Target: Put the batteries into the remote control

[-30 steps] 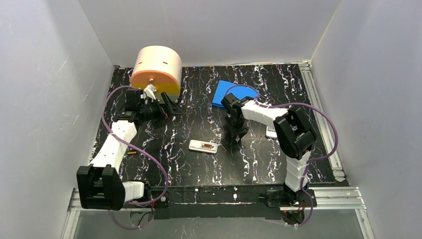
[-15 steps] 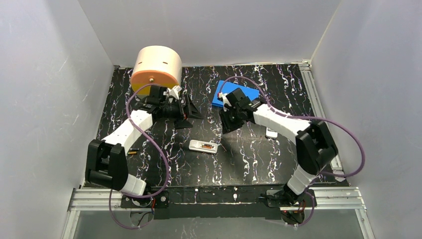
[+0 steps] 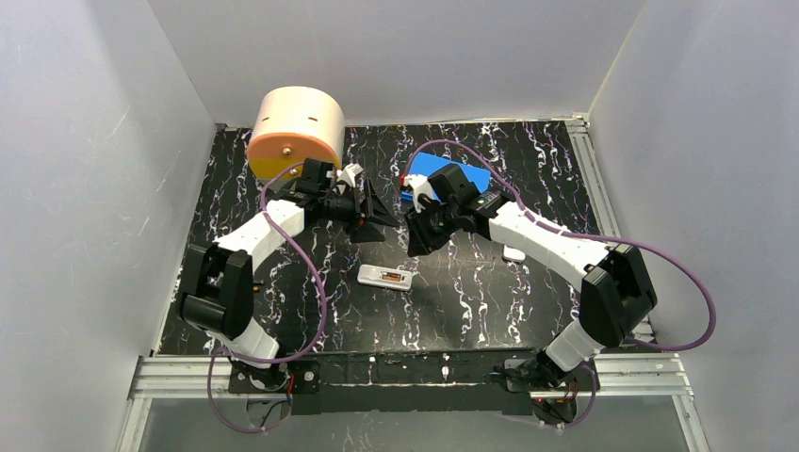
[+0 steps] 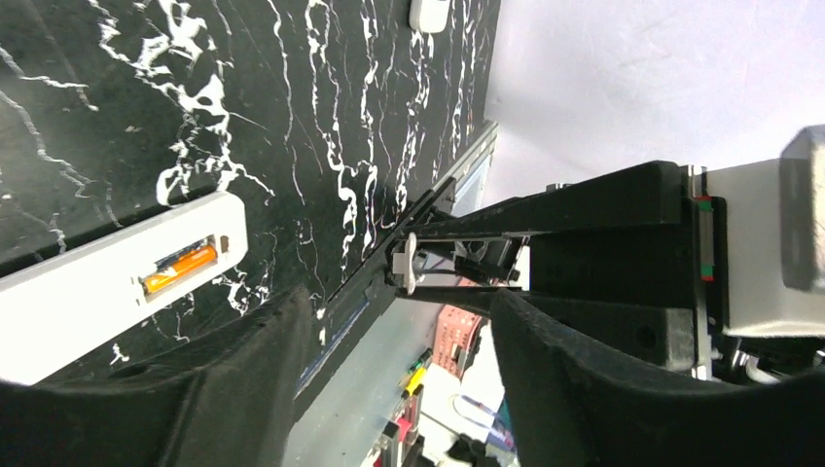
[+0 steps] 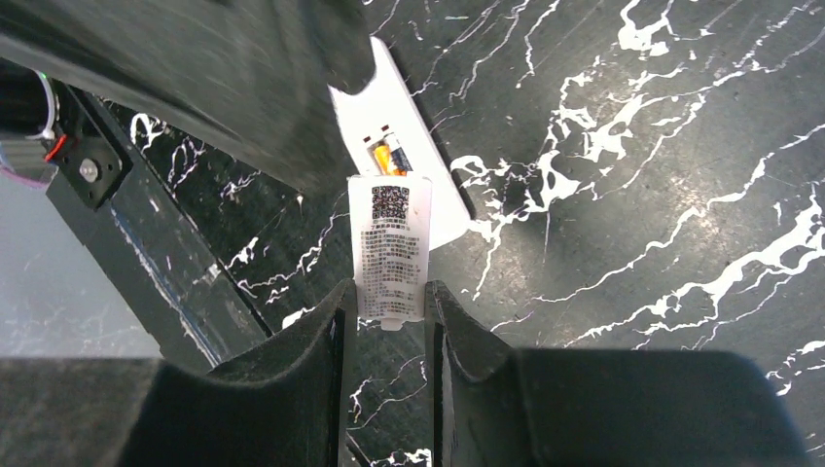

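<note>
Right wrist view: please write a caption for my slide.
Right gripper holds a white labelled plastic cover over the white rectangular remote control, orange battery inside.

Label on the white cover (image 5: 390, 248): QR code; small print illegible.

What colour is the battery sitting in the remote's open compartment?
Orange. The battery in the remote shows best in the left wrist view.

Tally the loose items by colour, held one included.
White: 3 (remote, held labelled cover, small piece)
Blue: 1 (flat pad)
Orange: 3 (tub, battery in the remote, loose battery on the table)
Total: 7
</note>
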Available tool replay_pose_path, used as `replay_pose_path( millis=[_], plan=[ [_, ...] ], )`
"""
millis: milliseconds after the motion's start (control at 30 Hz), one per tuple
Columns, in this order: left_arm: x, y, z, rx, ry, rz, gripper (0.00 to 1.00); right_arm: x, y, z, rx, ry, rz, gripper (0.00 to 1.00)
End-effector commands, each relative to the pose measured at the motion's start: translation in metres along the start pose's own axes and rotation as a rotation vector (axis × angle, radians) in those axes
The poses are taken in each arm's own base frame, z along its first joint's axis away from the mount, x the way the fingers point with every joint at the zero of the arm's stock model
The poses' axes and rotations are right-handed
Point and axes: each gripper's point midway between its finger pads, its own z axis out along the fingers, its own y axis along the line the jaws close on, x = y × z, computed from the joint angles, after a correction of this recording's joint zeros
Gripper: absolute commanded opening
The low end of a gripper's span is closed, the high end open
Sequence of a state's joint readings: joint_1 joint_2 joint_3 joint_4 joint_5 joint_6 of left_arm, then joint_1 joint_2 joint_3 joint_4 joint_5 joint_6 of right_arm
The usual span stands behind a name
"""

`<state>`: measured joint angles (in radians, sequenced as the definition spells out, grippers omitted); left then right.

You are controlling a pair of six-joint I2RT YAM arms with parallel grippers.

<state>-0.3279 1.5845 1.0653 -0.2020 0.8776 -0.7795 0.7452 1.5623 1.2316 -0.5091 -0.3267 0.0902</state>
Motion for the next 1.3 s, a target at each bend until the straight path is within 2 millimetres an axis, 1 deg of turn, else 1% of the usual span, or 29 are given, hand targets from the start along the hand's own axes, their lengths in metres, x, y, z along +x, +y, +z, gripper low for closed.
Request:
replay_pose_path(
  millis=[0,100,300,467,533,700,800,867,900,933,967,1000,1033,1067,1100,1133,1200,1267],
  plan=[
    [0.013,-0.025,0.006,0.074,0.072,0.049,0.58,-0.015,0.016,-0.006,-0.047,-0.019,-0.078,0.17],
    [0.017,-0.024,0.009,0.059,0.068,0.060,0.52,-0.018,0.017,-0.006,-0.049,-0.026,-0.087,0.17],
    [0.018,-0.024,0.012,0.063,0.085,0.038,0.39,-0.014,0.020,-0.006,-0.043,-0.003,-0.111,0.17],
    [0.024,-0.029,0.014,0.088,0.122,0.034,0.17,-0.016,0.022,-0.008,-0.051,-0.010,-0.112,0.17],
    [0.027,-0.029,0.015,0.094,0.138,0.031,0.15,-0.017,0.023,-0.008,-0.056,-0.013,-0.110,0.17],
    [0.030,-0.028,0.016,0.094,0.155,0.030,0.15,-0.020,0.024,-0.008,-0.059,-0.022,-0.108,0.17],
    [0.030,-0.030,0.016,0.099,0.159,0.037,0.13,-0.020,0.024,-0.008,-0.057,-0.028,-0.106,0.17],
    [0.031,-0.032,0.017,0.106,0.164,0.042,0.10,-0.021,0.024,-0.008,-0.057,-0.034,-0.105,0.17],
    [0.031,-0.032,0.017,0.108,0.167,0.044,0.06,-0.021,0.024,-0.008,-0.057,-0.035,-0.105,0.17],
    [0.030,-0.033,0.016,0.110,0.165,0.049,0.00,-0.021,0.024,-0.008,-0.055,-0.037,-0.104,0.17],
    [0.030,-0.035,0.016,0.111,0.163,0.054,0.00,-0.022,0.024,-0.008,-0.054,-0.039,-0.102,0.20],
    [0.029,-0.036,0.016,0.112,0.159,0.061,0.00,-0.022,0.024,-0.008,-0.053,-0.042,-0.095,0.26],
    [0.027,-0.037,0.015,0.113,0.151,0.068,0.00,-0.022,0.023,-0.009,-0.047,-0.044,-0.085,0.34],
    [0.025,-0.041,0.014,0.118,0.139,0.081,0.00,-0.023,0.023,-0.012,-0.052,-0.051,-0.070,0.46],
    [0.022,-0.044,0.013,0.121,0.123,0.090,0.00,-0.029,0.024,-0.018,-0.079,-0.087,-0.044,0.55],
    [0.020,-0.049,0.011,0.127,0.106,0.097,0.00,-0.038,0.025,-0.027,-0.108,-0.148,-0.006,0.63],
    [0.013,-0.059,0.008,0.151,0.067,0.113,0.00,-0.059,0.022,-0.046,-0.156,-0.312,0.098,0.80],
    [0.002,-0.072,0.005,0.195,0.014,0.132,0.00,-0.078,0.017,-0.069,-0.202,-0.459,0.199,0.86]
  ],
)
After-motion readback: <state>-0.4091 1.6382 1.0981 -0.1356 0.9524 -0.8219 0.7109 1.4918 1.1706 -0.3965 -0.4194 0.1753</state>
